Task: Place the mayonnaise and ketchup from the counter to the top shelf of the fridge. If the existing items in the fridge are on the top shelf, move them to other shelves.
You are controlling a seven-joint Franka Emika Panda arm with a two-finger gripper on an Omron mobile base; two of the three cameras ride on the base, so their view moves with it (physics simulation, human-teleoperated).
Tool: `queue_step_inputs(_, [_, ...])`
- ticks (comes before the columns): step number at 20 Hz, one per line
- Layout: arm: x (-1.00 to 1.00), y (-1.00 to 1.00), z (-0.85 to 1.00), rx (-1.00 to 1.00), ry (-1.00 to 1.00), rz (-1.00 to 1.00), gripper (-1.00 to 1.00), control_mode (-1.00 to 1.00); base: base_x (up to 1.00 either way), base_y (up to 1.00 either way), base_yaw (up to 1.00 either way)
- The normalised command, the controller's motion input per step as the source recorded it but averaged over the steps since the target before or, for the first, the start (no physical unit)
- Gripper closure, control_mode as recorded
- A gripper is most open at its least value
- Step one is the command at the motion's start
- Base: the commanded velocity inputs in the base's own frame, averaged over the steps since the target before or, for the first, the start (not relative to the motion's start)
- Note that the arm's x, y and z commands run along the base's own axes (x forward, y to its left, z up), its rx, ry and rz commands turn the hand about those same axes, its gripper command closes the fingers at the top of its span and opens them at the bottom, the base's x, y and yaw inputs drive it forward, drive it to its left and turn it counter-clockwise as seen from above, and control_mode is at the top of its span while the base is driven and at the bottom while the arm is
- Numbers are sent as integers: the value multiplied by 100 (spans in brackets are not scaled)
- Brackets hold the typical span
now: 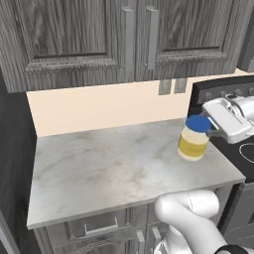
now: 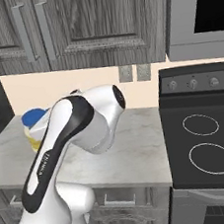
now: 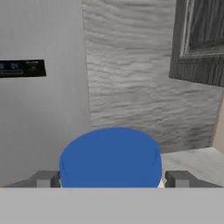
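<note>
The jar point(image 1: 193, 140) hangs in the air in front of the counter — bare stone to its left. The gripper point(image 3: 113, 178) straddles its blue lid point(image 3: 110, 157), fingers point(image 3: 43, 179) closed on its sides.

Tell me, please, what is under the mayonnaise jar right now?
The mayonnaise jar hangs in the air, with nothing right under it. The closed gripper holds its blue lid.
</note>
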Motion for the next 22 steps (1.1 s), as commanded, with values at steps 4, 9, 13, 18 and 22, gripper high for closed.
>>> queue_step_inputs(4, [0, 0, 0, 0, 0, 0, 100, 100, -82, 4, 27])
queue_step_inputs(9, [0, 0, 0, 0, 0, 0, 100, 100, -65, -2, 90])
queue_step_inputs(13, [0, 0, 0, 0, 0, 0, 100, 100, -34, -8, 100])
queue_step_inputs(18, [0, 0, 0, 0, 0, 0, 100, 100, -39, -2, 99])
queue_step_inputs(22, [0, 0, 0, 0, 0, 0, 100, 100, -64, 0, 89])
